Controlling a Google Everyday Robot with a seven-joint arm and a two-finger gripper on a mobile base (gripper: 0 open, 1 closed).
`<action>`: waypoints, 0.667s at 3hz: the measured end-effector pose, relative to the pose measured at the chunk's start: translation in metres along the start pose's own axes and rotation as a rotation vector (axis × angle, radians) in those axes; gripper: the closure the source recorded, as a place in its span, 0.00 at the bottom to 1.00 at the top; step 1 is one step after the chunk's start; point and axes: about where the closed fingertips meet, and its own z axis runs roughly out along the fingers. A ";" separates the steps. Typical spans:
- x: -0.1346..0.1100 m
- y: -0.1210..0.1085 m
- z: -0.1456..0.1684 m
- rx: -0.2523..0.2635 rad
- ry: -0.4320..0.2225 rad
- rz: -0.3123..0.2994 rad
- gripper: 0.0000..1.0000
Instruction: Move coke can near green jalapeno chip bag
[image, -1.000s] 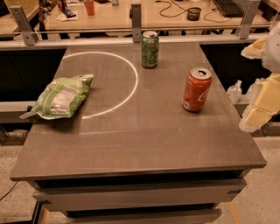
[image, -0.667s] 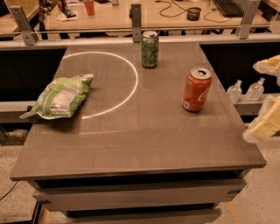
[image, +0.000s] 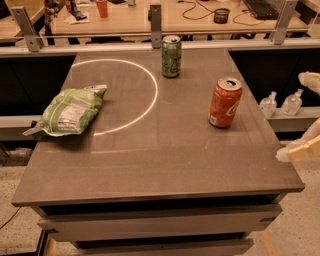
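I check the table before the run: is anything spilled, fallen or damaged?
Nothing stands out. The coke can and the green can stand upright, and nothing is spilled. The chip bag lies flat, crumpled, at the table's left edge. The claw is beyond its right edge, touching nothing.

Pincer (image: 292, 116) at far right edge — fingers (image: 302, 150) wide apart

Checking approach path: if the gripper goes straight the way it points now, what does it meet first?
Likely the coke can. The gripper, just off the right edge of the table, points left toward that can. Nothing stands between them, though depth is unclear.
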 end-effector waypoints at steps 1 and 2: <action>-0.022 0.006 0.006 0.011 -0.200 0.103 0.00; -0.033 0.004 0.010 0.031 -0.319 0.218 0.00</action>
